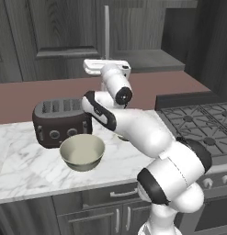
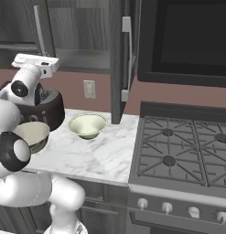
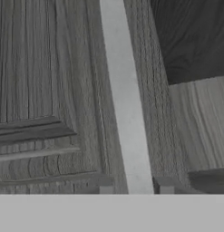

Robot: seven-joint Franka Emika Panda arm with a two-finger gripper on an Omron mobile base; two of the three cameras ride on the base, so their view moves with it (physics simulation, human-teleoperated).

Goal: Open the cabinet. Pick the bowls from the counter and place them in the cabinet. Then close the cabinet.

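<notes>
My arm rises from the base and reaches up and forward toward the cabinet (image 1: pixel 64 27).

On the surface (image 1: pixel 23 170), the larger bowl (image 1: pixel 82 152) sits nearest the front edge, upright, just in front of the dark toaster (image 1: pixel 62 120). The smaller bowl (image 2: pixel 87 125) stands farther back on the same surface, upright, between the toaster and the gas stove (image 2: pixel 187 151), near the wall outlet (image 2: pixel 89 89).

In the hand view, my pincer (image 3: pixel 136 186) is spread: one fingertip (image 3: pixel 105 186) lies to one side of the silver bar handle (image 3: pixel 124 99) and the other to the opposite side, with the bar passing between them. I cannot tell whether either fingertip touches the bar.

The handle belongs to the left door (image 1: pixel 55 32), which lies flush and closed. In the right base view, the right door (image 2: pixel 118 59) stands swung out, edge-on, with its own handle (image 2: pixel 128 59) visible.
</notes>
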